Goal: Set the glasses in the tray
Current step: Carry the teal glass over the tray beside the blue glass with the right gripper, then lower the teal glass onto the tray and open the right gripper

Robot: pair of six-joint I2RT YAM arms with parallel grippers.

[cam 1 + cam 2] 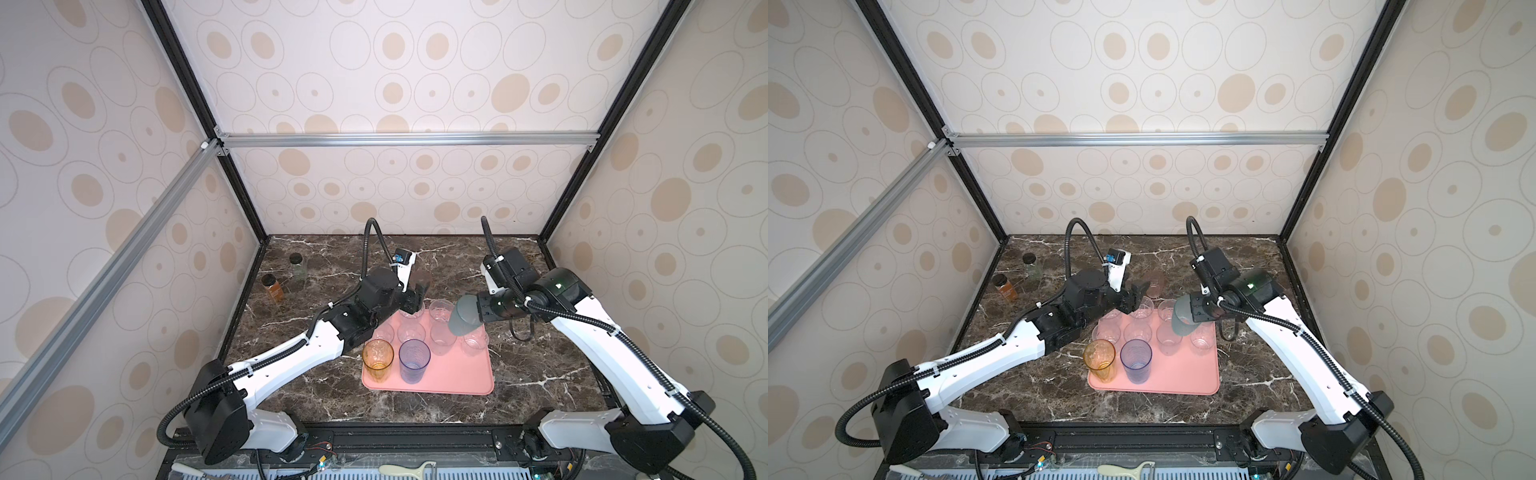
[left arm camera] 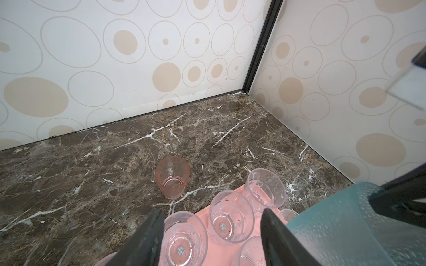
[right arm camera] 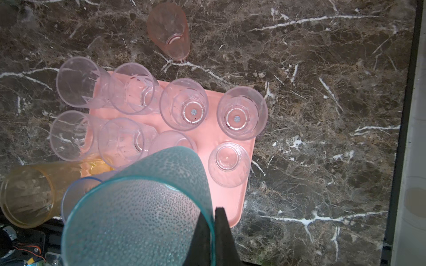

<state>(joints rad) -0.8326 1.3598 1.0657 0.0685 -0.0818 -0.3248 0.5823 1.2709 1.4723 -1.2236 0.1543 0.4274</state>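
Pinches teal glass [image 1: 462,321] by its rim with right gripper [image 3: 213,216], above far right part of tray [image 1: 451,376]. Holds left gripper [image 2: 213,213] spread wide, empty, over tray's far left corner. Pink glass [image 2: 172,177] on table [image 1: 540,374] just beyond tray's far edge, other glasses [image 3: 184,108] on tray.
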